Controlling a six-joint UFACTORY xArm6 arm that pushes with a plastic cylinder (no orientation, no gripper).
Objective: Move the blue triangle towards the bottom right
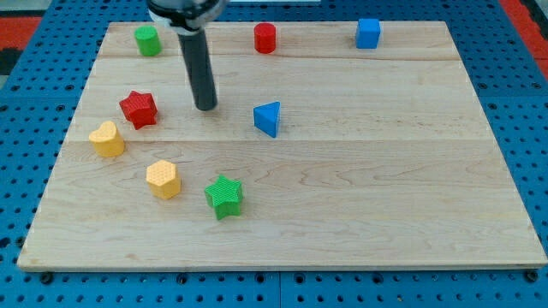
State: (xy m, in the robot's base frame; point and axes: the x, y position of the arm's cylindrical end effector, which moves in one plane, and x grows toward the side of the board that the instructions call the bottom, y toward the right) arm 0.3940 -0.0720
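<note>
Here you see a pale wooden worktop (360,197), made of planks whose seams run across the view, resting on a blue perforated panel (514,103) that frames it on all sides; a strip of red (524,10) shows at the view's top right corner, too cropped to identify. No gripper is fitted: your arm ends in a dark rod, and my tip (206,108) stands on the wood, holding nothing. The blue triangle (268,118) lies near the board's centre, a little toward the view's top, to the view's right of the tip and apart from it. The red star (139,109) sits to the view's left of the tip, also apart. Below the star lie the yellow heart (107,139), then the yellow hexagon (163,179), then the green star (224,196), forming a loose diagonal toward the view's bottom. Along the view's top edge stand a green cylinder (147,40), a red cylinder (265,38) and a blue cube (368,32), well apart from one another. Apart from the blue cube, the worktop's right half and bottom right carry bare wood grain only.
</note>
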